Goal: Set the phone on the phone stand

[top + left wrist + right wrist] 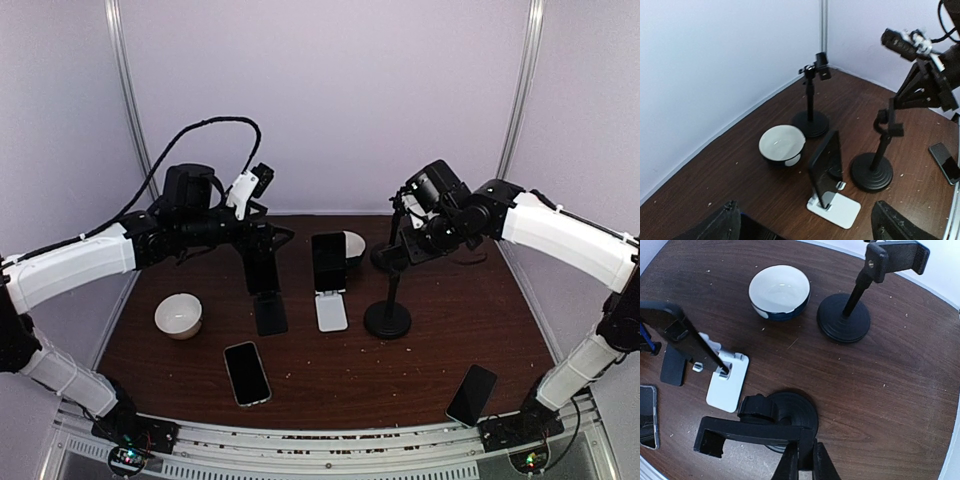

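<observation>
Hovering wide open and empty is the left gripper, while the right gripper sits pinched shut against the black phone stand clamp.

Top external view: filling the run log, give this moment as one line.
left end effector: open | right end effector: shut at clamp stand | phone: on white stand

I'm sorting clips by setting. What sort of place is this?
Likely a robotics lab cell: a table walled by plain panels, arms bolted at its edge, phones and stands laid out as props.
</observation>
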Controlling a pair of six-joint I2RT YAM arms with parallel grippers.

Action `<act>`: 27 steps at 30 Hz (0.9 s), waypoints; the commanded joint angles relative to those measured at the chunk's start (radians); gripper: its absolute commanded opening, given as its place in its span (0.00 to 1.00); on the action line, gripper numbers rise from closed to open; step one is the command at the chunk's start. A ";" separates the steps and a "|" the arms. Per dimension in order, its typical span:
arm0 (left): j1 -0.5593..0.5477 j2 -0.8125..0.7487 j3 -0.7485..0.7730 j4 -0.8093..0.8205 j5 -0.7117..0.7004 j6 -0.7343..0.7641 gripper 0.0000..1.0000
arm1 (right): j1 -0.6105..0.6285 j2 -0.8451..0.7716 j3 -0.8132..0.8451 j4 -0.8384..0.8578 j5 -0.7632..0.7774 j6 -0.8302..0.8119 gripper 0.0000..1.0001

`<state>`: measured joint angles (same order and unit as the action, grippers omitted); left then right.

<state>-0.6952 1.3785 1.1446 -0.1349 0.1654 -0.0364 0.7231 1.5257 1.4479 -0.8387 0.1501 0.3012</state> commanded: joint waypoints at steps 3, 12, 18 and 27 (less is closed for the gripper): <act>-0.110 0.056 0.080 0.071 0.097 0.030 0.96 | 0.098 -0.092 -0.060 0.053 0.061 0.137 0.00; -0.167 0.166 0.138 0.078 0.121 0.029 0.97 | 0.185 -0.071 -0.092 0.095 0.170 0.220 0.00; -0.167 0.173 0.145 0.055 0.107 0.046 0.97 | 0.195 -0.061 -0.076 0.067 0.182 0.215 0.30; -0.167 0.173 0.150 0.048 0.092 0.073 0.97 | 0.204 -0.114 -0.038 -0.109 0.250 0.264 0.97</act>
<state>-0.8631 1.5631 1.2575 -0.1070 0.2668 0.0059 0.9245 1.4620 1.3880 -0.8501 0.3290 0.5240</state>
